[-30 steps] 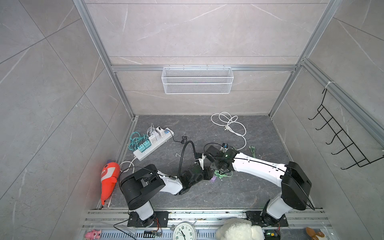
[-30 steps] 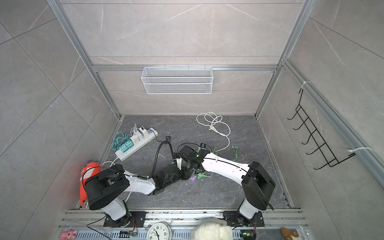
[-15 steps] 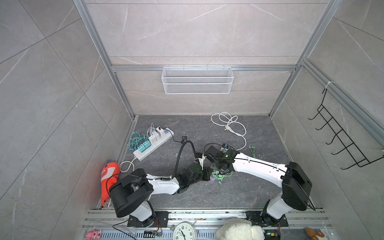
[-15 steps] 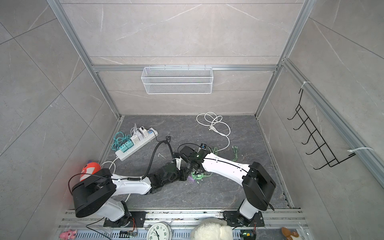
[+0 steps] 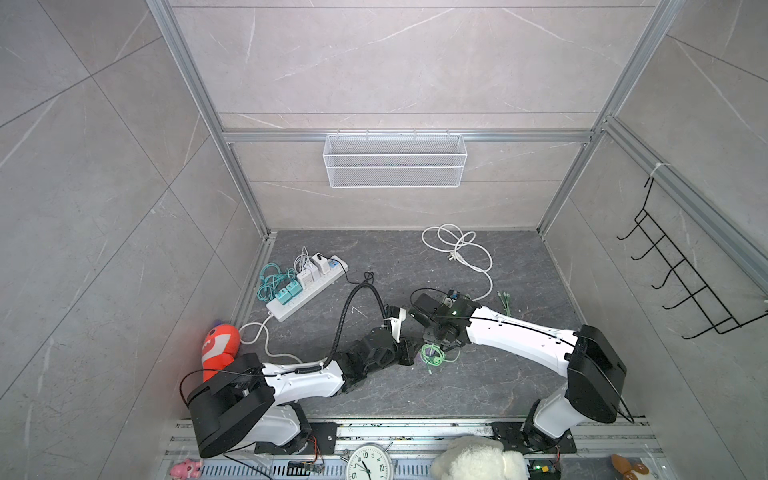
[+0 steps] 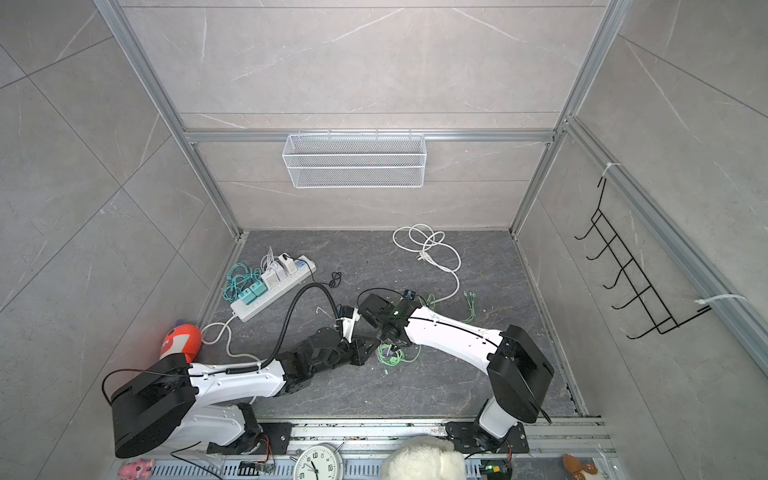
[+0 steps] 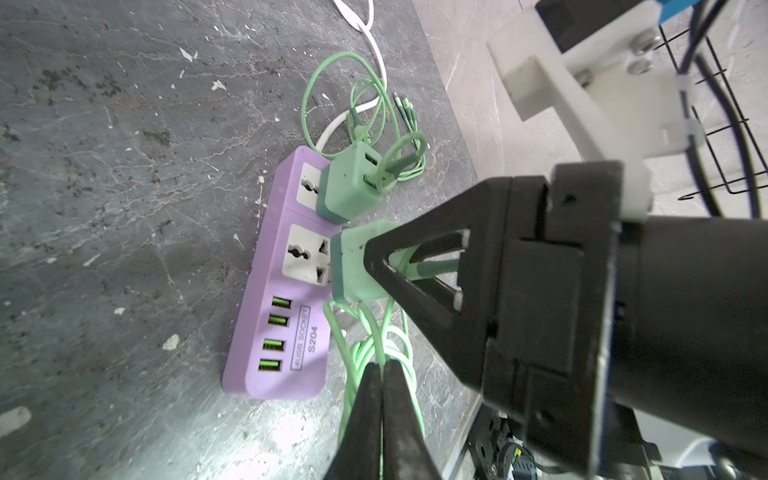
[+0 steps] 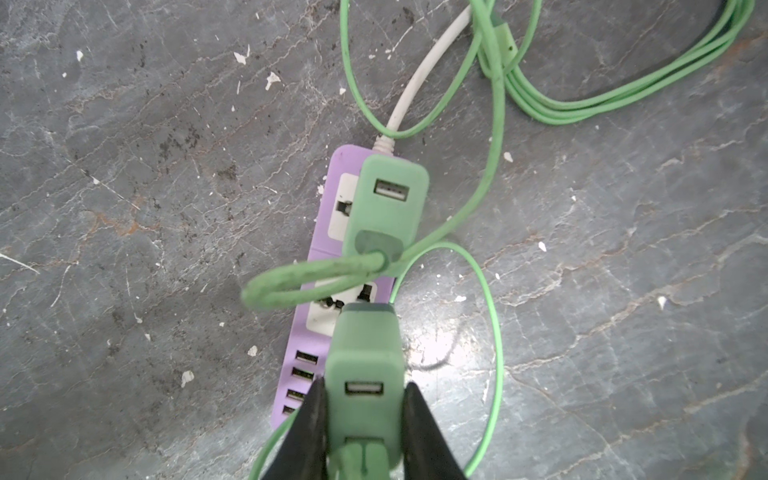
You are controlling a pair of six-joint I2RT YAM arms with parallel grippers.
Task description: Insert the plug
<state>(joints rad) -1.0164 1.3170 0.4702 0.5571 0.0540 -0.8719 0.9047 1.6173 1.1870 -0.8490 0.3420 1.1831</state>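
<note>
Right gripper (image 8: 363, 399): clamped on the green plug (image 8: 365, 357), with one finger pressed to each side of its body.
Green plug: held at the edge of the vacant socket (image 7: 305, 259) on the purple power strip (image 7: 286, 332), the socket next to the four USB ports. Most of the socket face is left uncovered. Prong contact cannot be told.
Plug detail: a free USB port is seen on its rear face, and a green lead is fitted beside that port.
Left gripper (image 7: 381, 368): fingers pressed together. Strands of green cable (image 7: 359, 353) are met at the tips; whether a strand is pinched cannot be told.
Second green adapter (image 8: 386, 199): seated in the strip's other socket, with a thick green lead looped out of one port.
Work area, both top views: the two grippers are found close together, low over the dark floor (image 5: 374, 395), slightly toward 6 o'clock of its centre.
White power strip (image 5: 309, 286): noted at 10 o'clock of the grippers, well apart, loaded with chargers.
White cable (image 5: 457, 249): coiled at 1 o'clock of the grippers, well apart.
</note>
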